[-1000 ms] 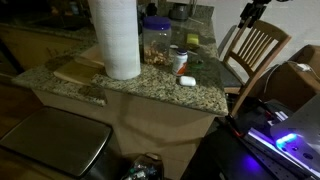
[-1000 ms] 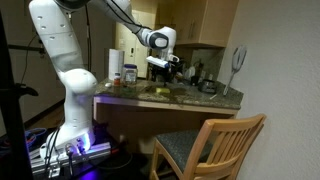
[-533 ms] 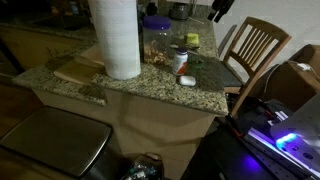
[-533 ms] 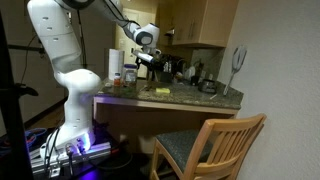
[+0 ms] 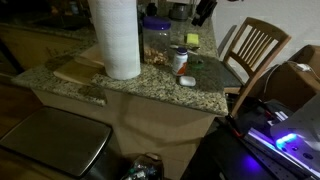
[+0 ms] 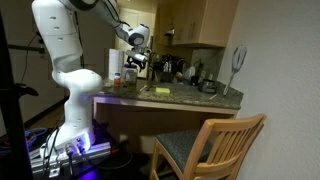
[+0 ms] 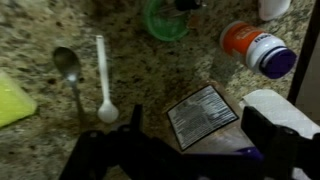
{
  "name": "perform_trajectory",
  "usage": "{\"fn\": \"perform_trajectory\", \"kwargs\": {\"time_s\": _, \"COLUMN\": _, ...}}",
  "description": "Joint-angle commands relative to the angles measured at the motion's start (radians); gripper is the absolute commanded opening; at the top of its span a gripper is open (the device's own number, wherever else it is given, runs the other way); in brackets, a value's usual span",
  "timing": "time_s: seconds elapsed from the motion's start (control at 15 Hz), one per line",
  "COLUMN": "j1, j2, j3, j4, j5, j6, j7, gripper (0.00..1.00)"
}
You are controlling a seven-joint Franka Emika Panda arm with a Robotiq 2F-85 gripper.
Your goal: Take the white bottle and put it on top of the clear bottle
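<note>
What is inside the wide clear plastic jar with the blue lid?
Brownish bits show through the wall of the wide clear plastic jar; its blue lid covers the top.

The black Robotiq gripper [image 5: 203,12] has travelled leftward across the top of an exterior view. A second ago it hung above the far end of the worktop. Half a second ago it was at the far corner of the speckled granite worktop [image 5: 150,88], and now it sits farther in over the worktop's back edge. In an exterior view the gripper [image 6: 137,64] has swung from mid-worktop toward the white robot arm's own column, with the forearm folded in closer.
</note>
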Motion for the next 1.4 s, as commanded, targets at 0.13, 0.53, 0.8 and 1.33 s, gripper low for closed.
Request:
{"fn": "perform_trajectory", "kwargs": {"time_s": 0.13, "j1": 0.127, "j2": 0.222, "j3": 0.162, "j4": 0.141, "j5": 0.075, "j6": 0.03, "j7": -0.021, "gripper": 1.0}}
{"fn": "perform_trajectory", "kwargs": {"time_s": 0.53, "j1": 0.121, "j2": 0.307, "j3": 0.279, "j4": 0.185, "j5": -0.04, "j6": 0.072, "j7": 0.121, "gripper": 1.0}}
{"fn": "perform_trajectory", "kwargs": {"time_s": 0.8, "j1": 0.113, "j2": 0.309, "j3": 0.279, "j4": 0.192, "j5": -0.143, "j6": 0.039, "j7": 0.187, "gripper": 1.0}}
{"fn": "perform_trajectory", "kwargs": {"time_s": 1.33, "j1": 0.114, "j2": 0.31, "j3": 0.283, "j4": 0.195, "j5": -0.305, "j6": -0.016, "j7": 0.295, "gripper": 1.0}}
